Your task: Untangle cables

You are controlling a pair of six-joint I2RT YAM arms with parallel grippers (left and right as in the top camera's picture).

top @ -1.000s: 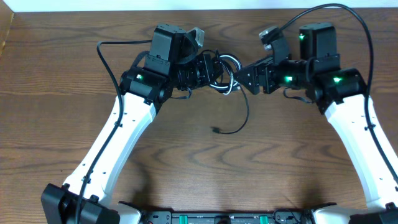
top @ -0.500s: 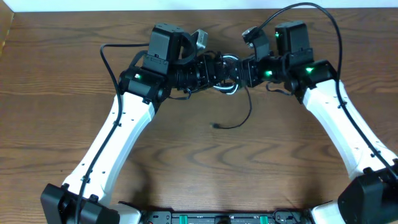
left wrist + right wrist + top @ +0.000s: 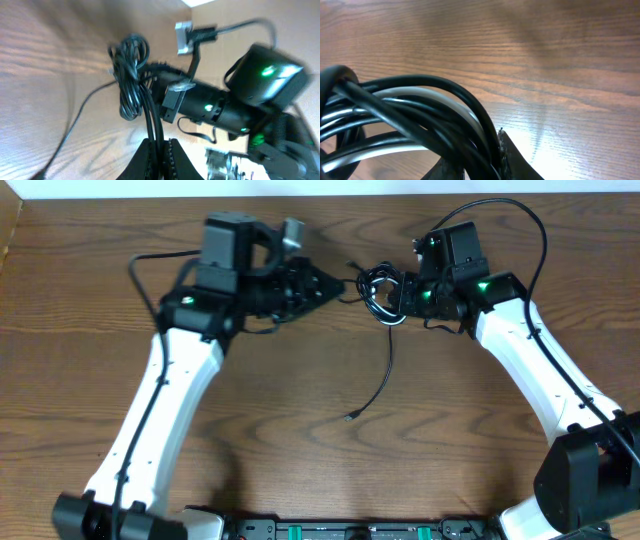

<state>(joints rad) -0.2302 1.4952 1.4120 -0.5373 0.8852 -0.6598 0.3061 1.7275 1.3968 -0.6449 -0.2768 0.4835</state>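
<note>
From my console I see both arms stretched toward the far middle of the worktop [image 3: 300,440], facing each other across the cables [image 3: 376,284]. The left arm [image 3: 160,400] rises from the near left corner, bends at the elbow on the far left and lies almost level, pointing right. The left gripper [image 3: 333,283] is closed on a couple of black cords; my left wrist camera shows them running taut from between its fingers out to the bunch. The right arm [image 3: 540,370] climbs from the near right corner and angles in to the left, wrist turned toward the bunch. The right gripper [image 3: 398,292] sits right at the knot. On its wrist camera, black cords and one pale one are packed against a finger [image 3: 512,160], so I read it as clamped on the bunch. The bunch itself hangs between the two grippers, nearer the right one. One thin black tail [image 3: 385,365] drops from it toward me, and its plug [image 3: 350,416] lies on the wood near the centre.
</note>
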